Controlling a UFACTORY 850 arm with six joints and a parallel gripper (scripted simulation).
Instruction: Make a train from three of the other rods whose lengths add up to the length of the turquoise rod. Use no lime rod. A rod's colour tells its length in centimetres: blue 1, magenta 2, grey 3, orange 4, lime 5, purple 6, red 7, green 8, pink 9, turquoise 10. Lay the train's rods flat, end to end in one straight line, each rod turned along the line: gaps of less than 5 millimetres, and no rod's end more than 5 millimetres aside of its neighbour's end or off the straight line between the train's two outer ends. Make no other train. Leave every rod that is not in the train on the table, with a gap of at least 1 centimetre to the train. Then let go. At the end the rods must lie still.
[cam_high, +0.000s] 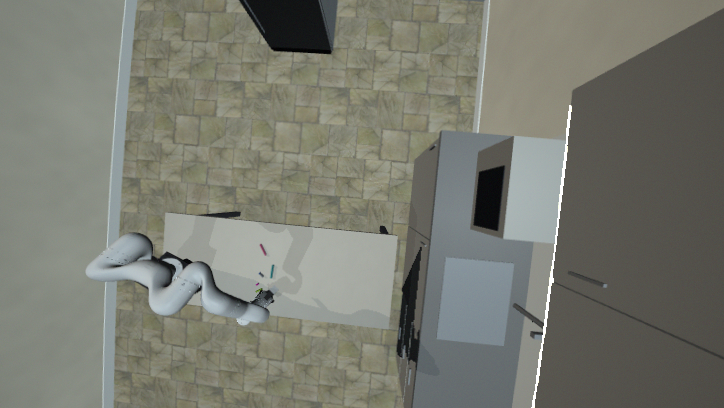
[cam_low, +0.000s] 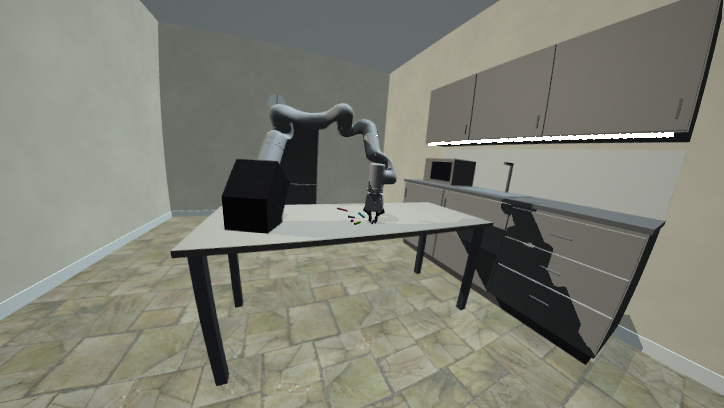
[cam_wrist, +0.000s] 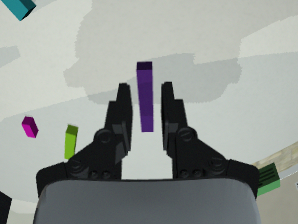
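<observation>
A purple rod (cam_wrist: 145, 95) (cam_low: 373, 221) lies between the fingers of my gripper (cam_wrist: 146, 97), with a visible gap on each side. The gripper is partly open and holds nothing; its tips are low over the table. A lime rod (cam_wrist: 71, 141) (cam_low: 357, 223) and a short magenta rod (cam_wrist: 30, 127) (cam_low: 352, 220) (cam_high: 257, 283) lie left of the fingers in the wrist view. The turquoise rod (cam_high: 272, 271) (cam_low: 361, 214) (cam_wrist: 19, 7) lies farther off. A small dark bluish-grey rod (cam_high: 260, 274) (cam_low: 351, 216) lies near it. A long reddish rod (cam_high: 262, 249) (cam_low: 342, 209) lies farthest from the gripper.
The rods lie on the white table (cam_high: 349, 273) (cam_low: 303, 233). The gripper is near its long edge in the top view. A ribbed green shape (cam_wrist: 268, 180) shows beside the gripper in the wrist view, partly hidden; I cannot tell what it is. The arm's black base (cam_low: 248, 207) stands at one end.
</observation>
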